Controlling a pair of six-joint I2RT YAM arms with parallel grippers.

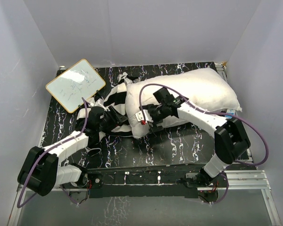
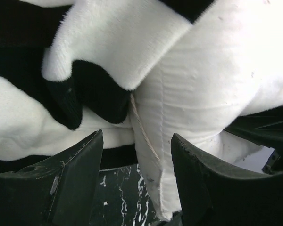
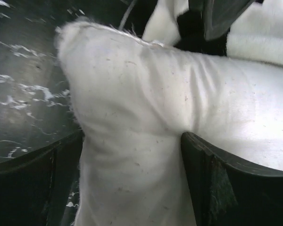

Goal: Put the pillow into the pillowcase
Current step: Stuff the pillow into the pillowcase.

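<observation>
Straddling the pillow (image 1: 193, 92) at its left end with fingers spread, the right gripper (image 1: 141, 117) and left gripper (image 1: 107, 117) flank the pillowcase (image 1: 114, 96) bunched just beyond, nearer the left.

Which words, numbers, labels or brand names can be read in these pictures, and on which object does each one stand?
No text can be read anywhere.
On the whiteboard: faint handwriting, too small and blurred to read.
On the pillow and the pillowcase: no print or label shows.
</observation>
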